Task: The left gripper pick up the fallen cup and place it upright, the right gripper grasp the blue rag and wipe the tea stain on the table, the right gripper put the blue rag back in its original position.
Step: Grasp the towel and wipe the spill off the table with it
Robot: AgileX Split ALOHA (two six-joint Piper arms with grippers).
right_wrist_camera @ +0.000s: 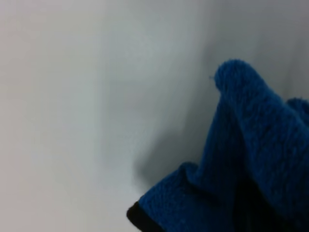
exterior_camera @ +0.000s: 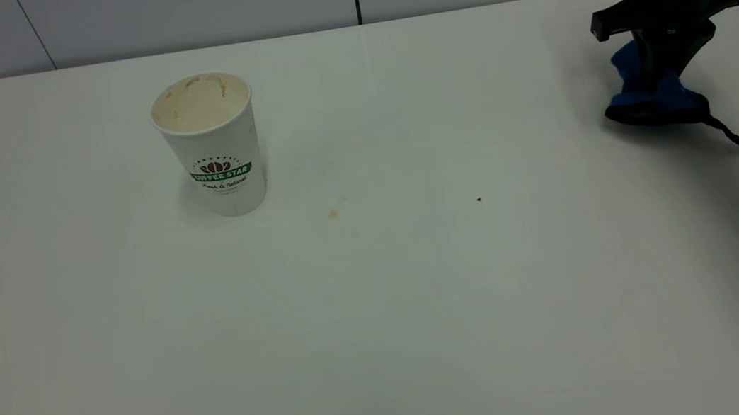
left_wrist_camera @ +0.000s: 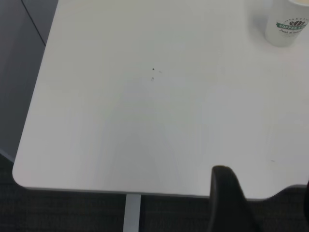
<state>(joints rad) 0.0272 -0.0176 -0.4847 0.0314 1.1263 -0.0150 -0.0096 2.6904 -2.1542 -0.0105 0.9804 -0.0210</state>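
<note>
From my station I read this as the last step: putting the cloth back. The tall white paper cup [exterior_camera: 211,142] with its green band is already upright on the large white tabletop [exterior_camera: 384,320], left of centre, so the left arm's part looks done. The left gripper [left_wrist_camera: 260,203] sits pulled back over the near left corner of the table, well apart from the cup; I see only 1 dark fingertip [left_wrist_camera: 227,198] clearly and a sliver of another at the frame edge, with bare table between them, so I take the fingers as spread and holding nothing.

Where the amber tea stain [exterior_camera: 332,214] was to be wiped, only a faint tan trace shows, just right of the cup's base; I judge the wiping finished or nearly so. A tiny dark speck [exterior_camera: 479,199] further right is not part of it.

The right gripper [exterior_camera: 660,80], with its wide black bracket, is at the far right of the table, pinching the small bright blue fuzzy rag [exterior_camera: 654,95] from above. The rag's lower edge and its thin black strap [exterior_camera: 731,135] lie on the surface, and the wrist view shows the cloth bunched up toward the fingers.

Next I would need to spread those fingers to let the rag drop free, then lift straight up so the strap does not drag along.
</note>
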